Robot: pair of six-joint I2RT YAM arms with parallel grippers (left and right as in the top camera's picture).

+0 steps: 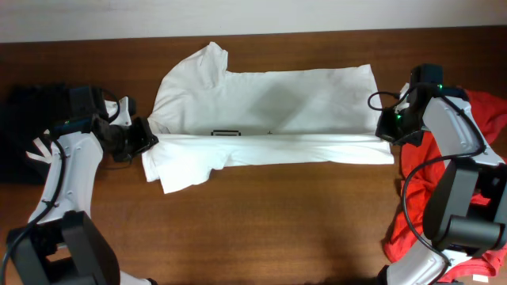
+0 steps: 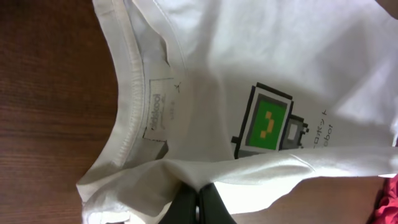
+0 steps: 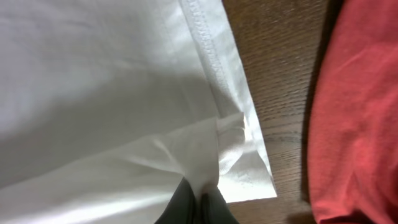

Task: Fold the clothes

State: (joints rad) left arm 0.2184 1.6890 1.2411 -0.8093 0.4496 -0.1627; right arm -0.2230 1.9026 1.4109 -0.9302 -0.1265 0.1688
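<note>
The white T-shirt (image 1: 265, 103) lies spread across the table, its middle lifted in a fold, the near half hanging down. My left gripper (image 1: 146, 139) is shut on the fold at the collar end; the left wrist view shows the white T-shirt (image 2: 205, 56) with its green-and-yellow print (image 2: 272, 120) and my black fingers (image 2: 198, 202) pinching cloth. My right gripper (image 1: 386, 131) is shut on the fold at the hem end; the right wrist view shows the white T-shirt (image 3: 93, 81) and my fingers (image 3: 202, 202) pinching its hem.
A red-orange T-shirt (image 1: 475, 170) is heaped at the right edge under my right arm, also seen in the right wrist view (image 3: 357, 106). A black garment (image 1: 32, 131) lies at the far left. Brown wooden table (image 1: 261, 222) around.
</note>
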